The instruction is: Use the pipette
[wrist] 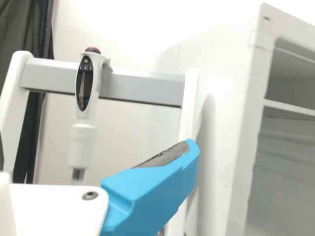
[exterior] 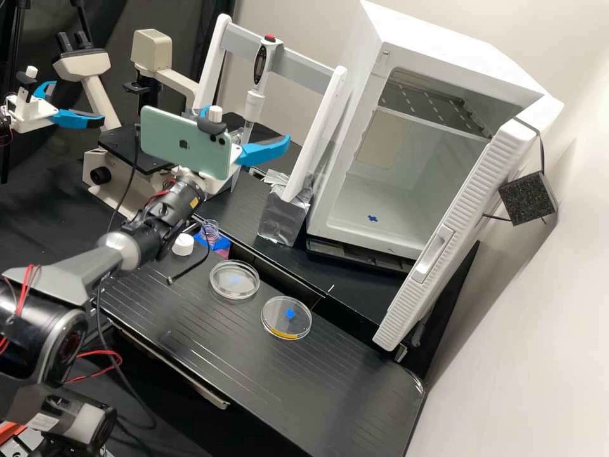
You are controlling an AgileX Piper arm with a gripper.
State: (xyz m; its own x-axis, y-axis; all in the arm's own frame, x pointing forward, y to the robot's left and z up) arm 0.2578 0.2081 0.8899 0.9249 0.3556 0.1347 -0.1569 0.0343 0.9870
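Pipette (exterior: 255,95) hangs upright on stand (exterior: 306,66), ungrasped. Fingers (exterior: 265,151) spread open, empty, in front of stand. Petri dishes (exterior: 287,320) on bench (exterior: 317,387), camera side of stand. Progress, my read: pre-grasp; grip, unhooking and actual pipetting all left.

Pipette (wrist: 82,143) w/ red top & dark oval panel hangs approx. upright on grey rail (wrist: 142,87) btwn 2 white posts. Blue finger (wrist: 152,189) w/ dark pad nearer cam. White cabinet (wrist: 241,123) w/ shelf beside rack.

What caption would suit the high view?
Pipette hanging on its rack beside the open white cabinet, the arm's jaws open nearby.
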